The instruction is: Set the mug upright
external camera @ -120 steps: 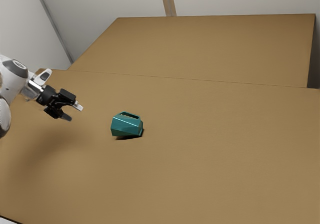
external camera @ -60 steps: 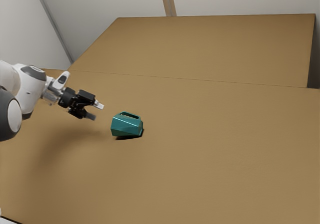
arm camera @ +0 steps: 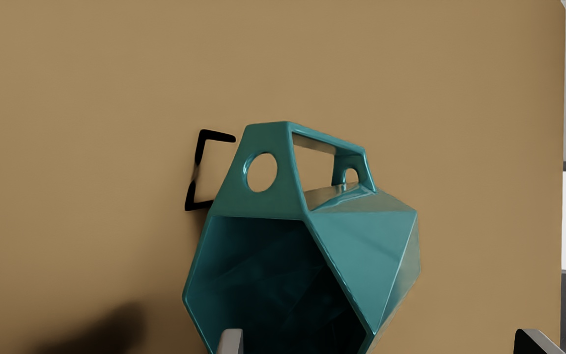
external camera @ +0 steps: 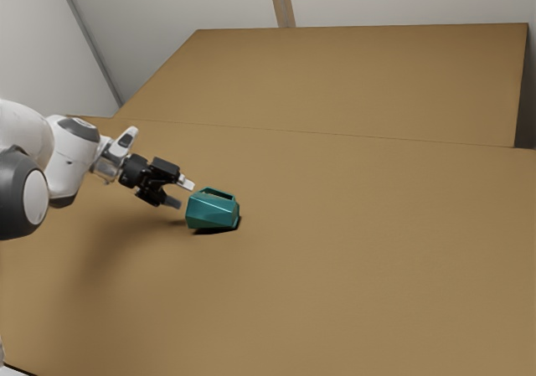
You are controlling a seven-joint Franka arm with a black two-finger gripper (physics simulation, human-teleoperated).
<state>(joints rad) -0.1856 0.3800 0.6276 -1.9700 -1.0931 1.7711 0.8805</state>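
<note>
Your gripper point(external camera: 180, 193) has its jaws apart, with nothing held between them. In the wrist view, one fingertip point(arm camera: 231, 342) stands in front of the open mouth point(arm camera: 273, 275) of the mug point(arm camera: 356, 255), and the other stands out past the mug's side; you can't tell from here whether either one touches it. The teal mug lies on its side on the brown surface point(external camera: 335, 267), mouth toward your gripper and handle point(arm camera: 285, 162) uppermost. In the exterior view it sits near the fingertips, to the exterior view's right of them. Your arm point(external camera: 71, 162) reaches in from the exterior view's left.
</note>
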